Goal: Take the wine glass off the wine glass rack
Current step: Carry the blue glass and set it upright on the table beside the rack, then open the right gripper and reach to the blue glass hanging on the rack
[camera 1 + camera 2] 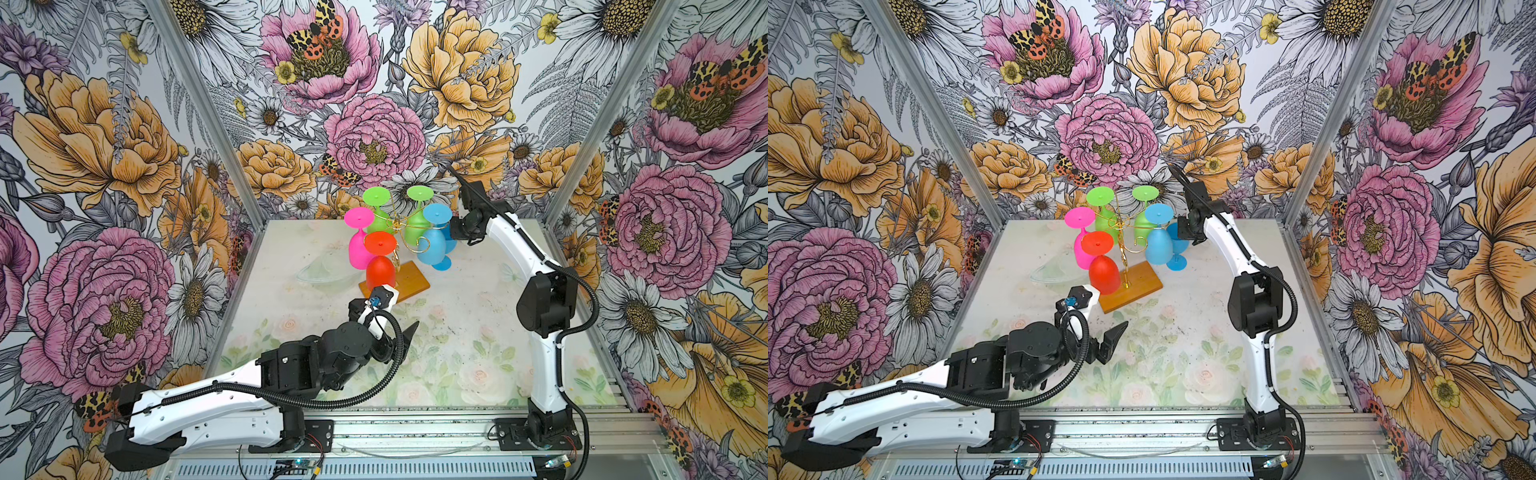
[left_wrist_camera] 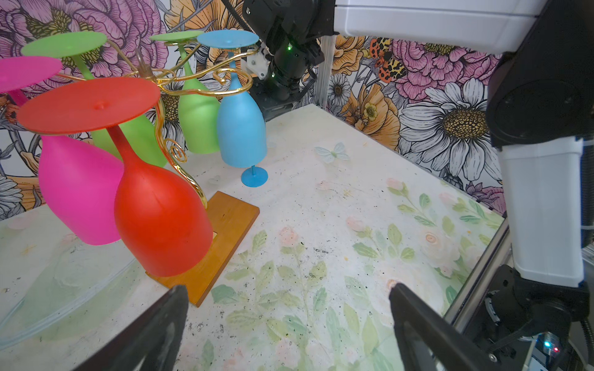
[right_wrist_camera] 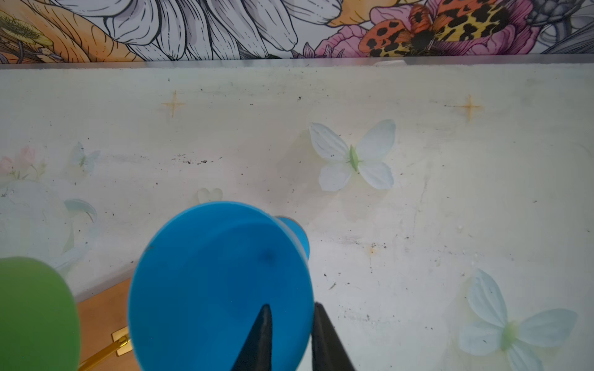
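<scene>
The wine glass rack (image 1: 398,227) is gold wire on an orange-brown wooden base (image 2: 232,218), at the middle back of the table. Pink (image 1: 358,249), red (image 1: 380,272), two green and a light blue glass (image 1: 432,249) hang from it upside down. A darker blue wine glass (image 3: 221,282) stands upright on the table just right of the rack, its foot (image 2: 254,177) on the surface. My right gripper (image 3: 291,305) straddles its rim, one finger inside the bowl and one outside, jaws slightly apart. My left gripper (image 2: 288,287) hovers wide open and empty in front of the rack base.
A pale leaf-shaped print (image 1: 320,270) lies on the table left of the rack. Floral walls close the back and both sides. The red glass (image 2: 160,221) hangs low over the base's near corner, close to my left fingers (image 2: 170,308).
</scene>
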`<state>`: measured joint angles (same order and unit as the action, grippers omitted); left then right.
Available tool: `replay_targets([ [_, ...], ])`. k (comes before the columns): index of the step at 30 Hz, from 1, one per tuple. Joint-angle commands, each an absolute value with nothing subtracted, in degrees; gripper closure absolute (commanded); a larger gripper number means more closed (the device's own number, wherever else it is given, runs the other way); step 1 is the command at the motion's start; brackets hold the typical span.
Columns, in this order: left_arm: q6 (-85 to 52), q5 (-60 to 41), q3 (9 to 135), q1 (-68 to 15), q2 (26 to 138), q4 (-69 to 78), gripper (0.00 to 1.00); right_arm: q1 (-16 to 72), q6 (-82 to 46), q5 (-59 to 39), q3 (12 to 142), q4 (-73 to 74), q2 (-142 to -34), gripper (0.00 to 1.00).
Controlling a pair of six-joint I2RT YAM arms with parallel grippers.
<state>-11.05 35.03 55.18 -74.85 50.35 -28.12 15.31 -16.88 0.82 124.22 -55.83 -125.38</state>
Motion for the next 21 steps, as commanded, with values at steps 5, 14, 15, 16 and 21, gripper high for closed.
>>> replay_targets([
  [5, -13.85, 37.84, 55.87, -74.51, 48.24, -28.47, 0.01, 14.53, -17.07, 0.44, 125.93, -55.11, -123.66, 0.66],
  [14, -22.35, 32.64, 53.63, -64.59, 41.88, -31.34, 0.01, 12.62, -17.57, -3.41, 124.51, -55.02, -115.65, 0.30],
  [15, -23.03, 31.67, 53.23, -63.19, 41.16, -31.35, 0.01, 12.32, -17.91, -4.02, 124.17, -55.02, -114.40, 0.29],
  [16, -23.53, 30.68, 52.86, -62.01, 40.51, -31.30, 0.01, 12.02, -18.27, -4.70, 123.80, -55.03, -113.20, 0.29],
  [21, -24.35, 24.70, 52.42, -57.36, 39.68, -31.95, 0.01, 10.59, -20.31, -10.82, 120.55, -54.68, -107.20, 0.28],
])
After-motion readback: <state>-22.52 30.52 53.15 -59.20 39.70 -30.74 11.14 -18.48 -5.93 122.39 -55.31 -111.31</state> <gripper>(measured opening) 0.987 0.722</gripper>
